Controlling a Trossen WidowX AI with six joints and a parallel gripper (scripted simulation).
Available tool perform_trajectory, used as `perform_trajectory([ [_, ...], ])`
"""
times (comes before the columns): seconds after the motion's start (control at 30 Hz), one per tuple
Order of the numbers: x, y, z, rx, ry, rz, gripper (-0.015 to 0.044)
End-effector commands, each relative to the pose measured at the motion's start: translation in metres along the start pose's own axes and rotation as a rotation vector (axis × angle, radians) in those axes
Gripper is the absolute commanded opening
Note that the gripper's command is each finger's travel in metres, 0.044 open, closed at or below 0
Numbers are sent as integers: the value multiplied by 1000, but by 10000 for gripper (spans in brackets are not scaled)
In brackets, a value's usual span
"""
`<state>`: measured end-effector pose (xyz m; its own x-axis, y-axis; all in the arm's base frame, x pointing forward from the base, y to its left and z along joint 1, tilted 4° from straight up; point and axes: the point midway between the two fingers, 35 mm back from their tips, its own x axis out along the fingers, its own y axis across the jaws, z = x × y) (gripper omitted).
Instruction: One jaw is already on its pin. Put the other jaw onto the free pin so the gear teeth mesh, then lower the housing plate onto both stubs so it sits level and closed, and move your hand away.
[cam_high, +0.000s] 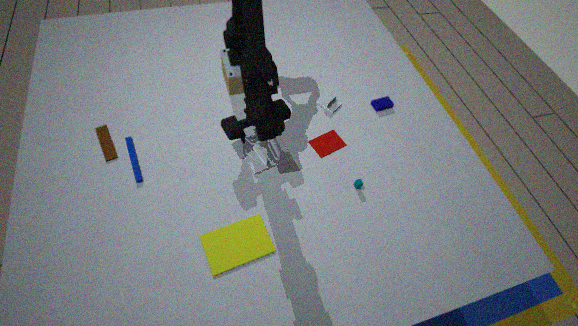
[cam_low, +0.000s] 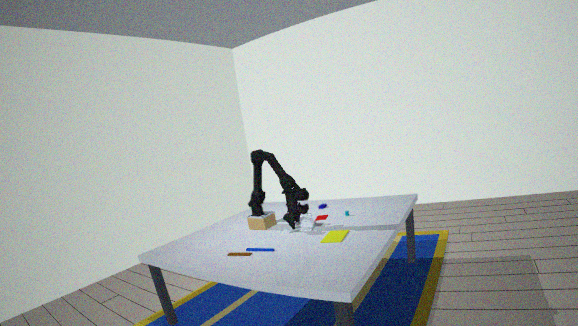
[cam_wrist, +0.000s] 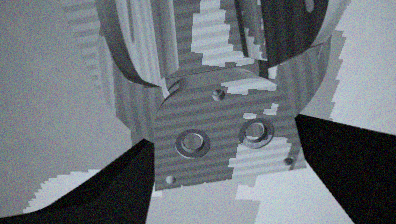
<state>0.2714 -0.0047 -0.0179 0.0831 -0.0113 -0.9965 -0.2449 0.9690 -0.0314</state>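
My gripper (cam_high: 261, 138) (cam_low: 294, 226) (cam_wrist: 219, 131) is shut on the grey housing plate (cam_wrist: 215, 162), one black finger at each side edge. The round end of the left stub (cam_wrist: 192, 141) shows in one large plate hole, and that of the right stub (cam_wrist: 256, 130) in the other. Whether the plate is fully down and level I cannot tell. The left jaw (cam_wrist: 150, 47) and the dark right jaw (cam_wrist: 292, 27) extend beyond the plate's far edge. Their gear teeth are hidden under the plate. In the top view the gripper and its shadow partly cover the mechanism.
A small silver bracket (cam_high: 332, 106), a red square (cam_high: 327, 143), a dark blue block (cam_high: 382, 104) and a teal piece (cam_high: 358, 184) lie to the right. A yellow plate (cam_high: 237, 245) lies in front. A brown bar (cam_high: 106, 143) and a blue bar (cam_high: 134, 160) lie left.
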Motion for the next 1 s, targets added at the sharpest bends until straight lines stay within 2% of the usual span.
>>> perform_trajectory([
  [0.0, 1, 0, 0, -3, -1, 2, 351],
  [0.77, 1, 0, 0, -3, -1, 2, 351],
  [0.87, 1, 0, 0, 0, 1, 0, 430],
  [0.97, 1, 0, 0, 0, 1, 0, 440],
])
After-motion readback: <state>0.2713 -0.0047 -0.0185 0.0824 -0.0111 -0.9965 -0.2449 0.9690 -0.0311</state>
